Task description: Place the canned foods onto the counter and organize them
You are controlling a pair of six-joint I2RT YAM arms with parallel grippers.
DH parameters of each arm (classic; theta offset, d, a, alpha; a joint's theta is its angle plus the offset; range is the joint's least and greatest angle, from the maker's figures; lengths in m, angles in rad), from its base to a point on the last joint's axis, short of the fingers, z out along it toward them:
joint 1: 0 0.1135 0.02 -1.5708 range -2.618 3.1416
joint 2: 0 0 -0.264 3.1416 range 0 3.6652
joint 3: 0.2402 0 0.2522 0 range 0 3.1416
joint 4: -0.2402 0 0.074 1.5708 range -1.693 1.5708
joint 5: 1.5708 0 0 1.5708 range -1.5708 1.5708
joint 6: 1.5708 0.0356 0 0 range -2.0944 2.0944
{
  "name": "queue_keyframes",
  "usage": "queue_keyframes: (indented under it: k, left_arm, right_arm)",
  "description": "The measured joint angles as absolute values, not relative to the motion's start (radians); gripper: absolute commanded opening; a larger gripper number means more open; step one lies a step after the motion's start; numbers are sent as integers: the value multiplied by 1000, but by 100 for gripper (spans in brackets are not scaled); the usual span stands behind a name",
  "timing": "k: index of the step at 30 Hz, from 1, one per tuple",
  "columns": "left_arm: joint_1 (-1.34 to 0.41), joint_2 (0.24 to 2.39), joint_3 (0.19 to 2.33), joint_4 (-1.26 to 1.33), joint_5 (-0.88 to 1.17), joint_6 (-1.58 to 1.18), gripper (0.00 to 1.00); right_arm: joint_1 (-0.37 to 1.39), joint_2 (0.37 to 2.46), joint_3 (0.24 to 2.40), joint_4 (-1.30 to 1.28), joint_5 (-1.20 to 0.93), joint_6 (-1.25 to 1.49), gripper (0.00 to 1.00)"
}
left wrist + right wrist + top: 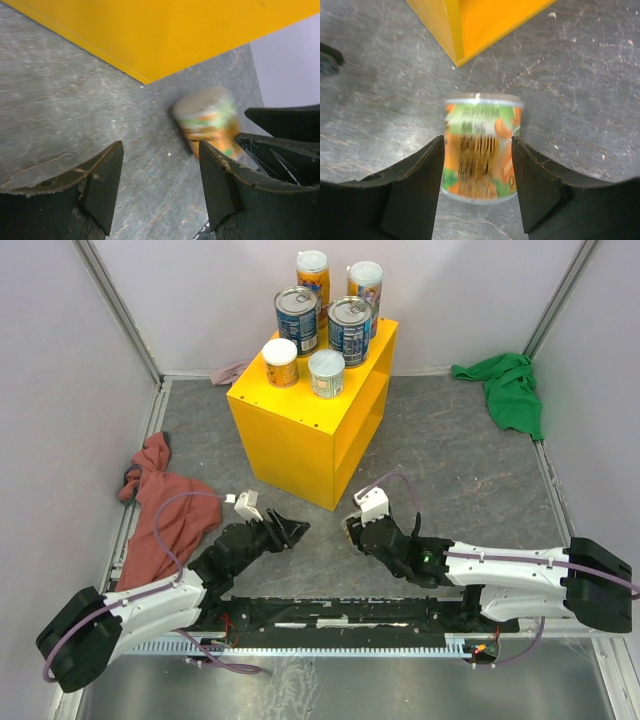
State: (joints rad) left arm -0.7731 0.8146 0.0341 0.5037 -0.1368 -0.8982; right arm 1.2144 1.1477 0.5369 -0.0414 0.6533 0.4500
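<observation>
Just short of the yellow desk [292, 440] corner, the right gripper [477, 152] has its jaws clamped on a short can [481, 132], lid pointing ahead toward it; the left gripper [160, 150], equally near, holds its jaws partly apart, empty.

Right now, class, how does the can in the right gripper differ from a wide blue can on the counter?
The gripped can has an orange-and-green label and pale lid; the wide blue can has a blue label and silver top. The gripped can is clamped in the right gripper, off the counter; the blue can stands upright on it. Both are cylinders.
</observation>
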Motion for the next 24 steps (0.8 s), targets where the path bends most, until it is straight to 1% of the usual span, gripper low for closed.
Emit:
queue_keyframes:
  k: [9, 10, 13, 16, 17, 18, 20, 22, 24]
  left_arm:
    - [-773, 952, 81, 633, 32, -898, 70]
    - [-773, 964, 83, 643, 42, -899, 70]
    - [-775, 987, 84, 667, 65, -899, 70]
    - [-775, 1003, 84, 683, 81, -899, 70]
    - [-775, 1007, 84, 687, 83, -899, 70]
    - [-775, 1011, 84, 691, 84, -899, 70]
    - [-776, 1018, 84, 698, 85, -899, 70]
    - [-776, 1025, 84, 704, 85, -899, 70]
    - [-776, 1029, 84, 712, 85, -899, 70]
  right_arm:
    - [1238, 1156, 590, 75, 647, 440, 2]
    - [1243, 1162, 595, 76, 647, 440, 5]
    - [1248, 1168, 602, 65, 651, 442, 23]
    - [1250, 1170, 626, 8, 667, 454, 50]
    - [1250, 1172, 638, -15, 673, 464, 62]
    - [1250, 1175, 646, -31, 675, 476, 68]
    - [1250, 1182, 665, -73, 680, 496, 76]
    - [1250, 1202, 688, -119, 682, 516, 80]
    - [1250, 1235, 714, -166, 682, 532, 82]
